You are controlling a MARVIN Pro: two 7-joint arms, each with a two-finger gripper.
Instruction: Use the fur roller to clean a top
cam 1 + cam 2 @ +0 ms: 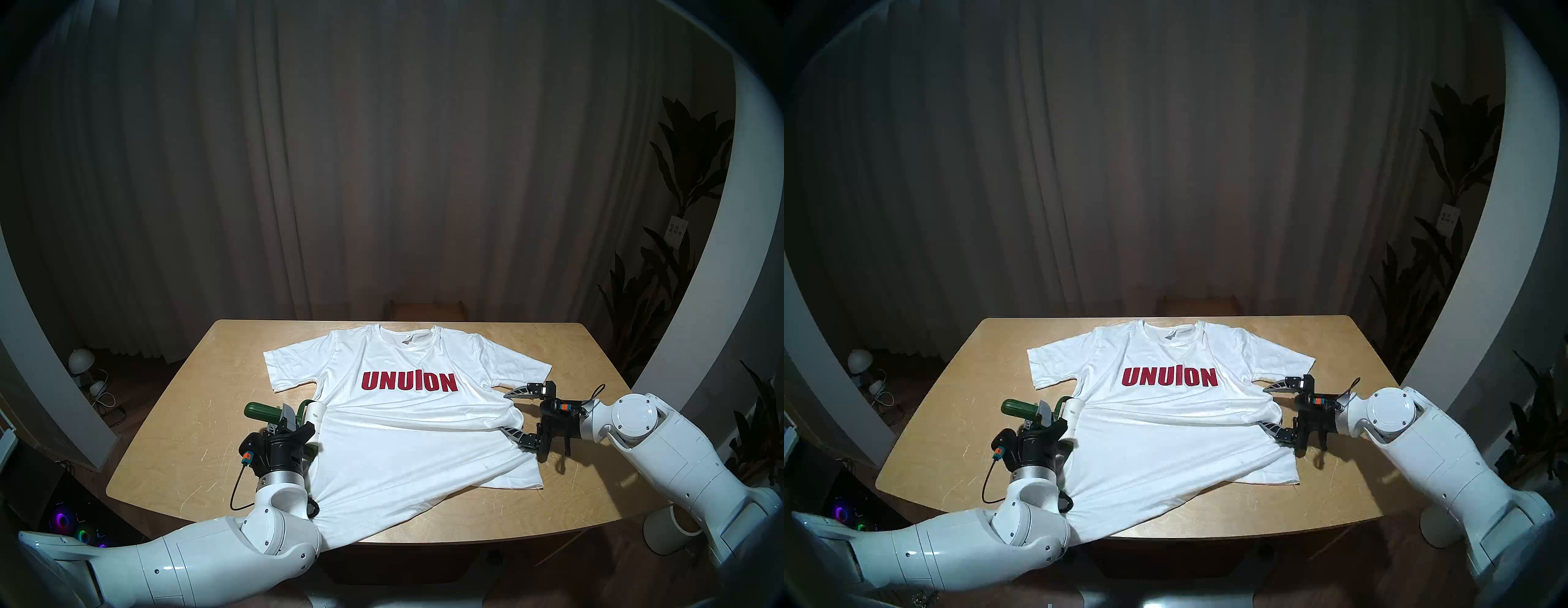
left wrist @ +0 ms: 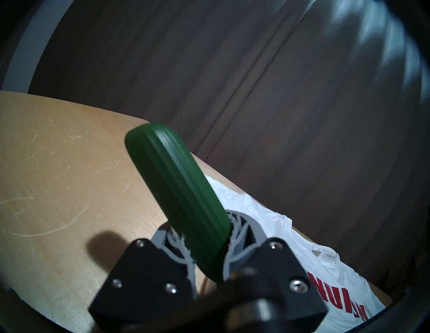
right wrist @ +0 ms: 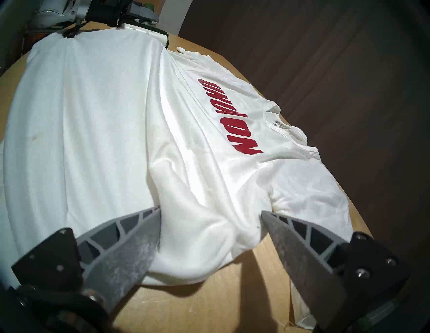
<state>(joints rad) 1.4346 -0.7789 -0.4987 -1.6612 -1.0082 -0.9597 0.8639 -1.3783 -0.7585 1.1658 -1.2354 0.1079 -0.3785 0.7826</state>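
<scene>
1. The lint roller [image 1: 283,414] sits at the centre left of the head view, at the left hem-side edge of the white "UNUION" T-shirt [image 1: 407,446]. Its dark green handle points toward the frame's left and its white sticky roll lies against the cloth.
2. The left gripper [image 1: 288,424] is clamped nearly closed on the green handle. In the left wrist view the ribbed handle rises from between the grey fingers [image 2: 242,241].
3. The right gripper [image 1: 511,414] is at the centre right of the head view with its jaws spread wide. A bunched fold of the shirt's side lies between the fingers [image 3: 130,234]. They merely straddle it and do not pinch it.
4. Pose: the left forearm comes in from the lower left, its gripper about level and aimed up the wooden table [image 1: 169,446]. The right arm reaches in from the lower right, tilted down toward the fabric.
5. Risk: the shirt is already rucked into a ridge across its middle, and its lower hem hangs over the near table edge under the left arm. The sticky roll would likely drag loose cloth along instead of rolling over it.
6. Risk: since the right gripper is not really anchoring the fold, the whole shirt may slide toward the roller. The left elbow may also catch the hanging hem.
</scene>
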